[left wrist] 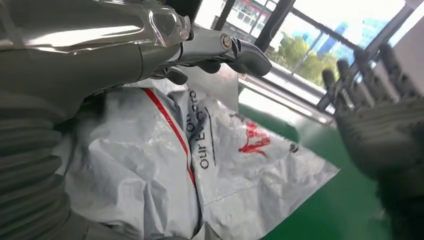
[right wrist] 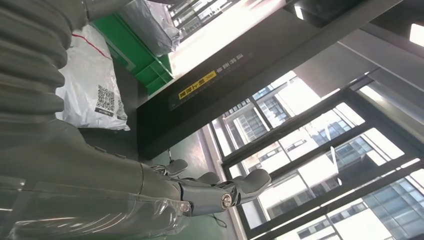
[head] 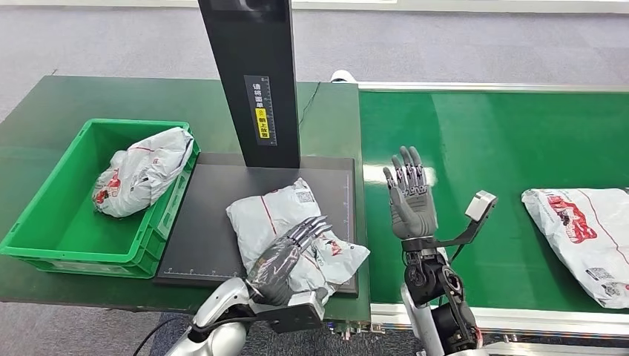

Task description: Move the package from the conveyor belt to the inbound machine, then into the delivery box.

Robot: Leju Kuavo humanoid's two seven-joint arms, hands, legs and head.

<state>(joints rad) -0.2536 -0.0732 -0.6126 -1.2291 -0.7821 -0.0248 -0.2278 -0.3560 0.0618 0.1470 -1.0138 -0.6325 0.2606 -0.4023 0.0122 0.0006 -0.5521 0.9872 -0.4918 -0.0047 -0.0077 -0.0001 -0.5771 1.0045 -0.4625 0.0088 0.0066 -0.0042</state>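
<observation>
A crumpled white package [head: 284, 215] with red print lies on the black platform [head: 208, 230] of the inbound machine. My left hand [head: 285, 256] reaches over its near side with fingers stretched out flat, gripping nothing. The left wrist view shows those fingers [left wrist: 235, 50] extended just above the package [left wrist: 240, 165]. My right hand [head: 410, 196] stands upright and open, fingers spread, over the conveyor belt's left edge, apart from the package; it is blurred in the left wrist view [left wrist: 385, 125]. The right wrist view shows the package's QR label [right wrist: 102, 97] behind my right hand [right wrist: 210, 192].
The green delivery box [head: 44, 245] sits left of the platform with another white package [head: 141, 178] inside. The machine's black post [head: 252, 74] rises behind the platform. A further package [head: 586, 237] lies on the green conveyor belt [head: 489, 141] at the right.
</observation>
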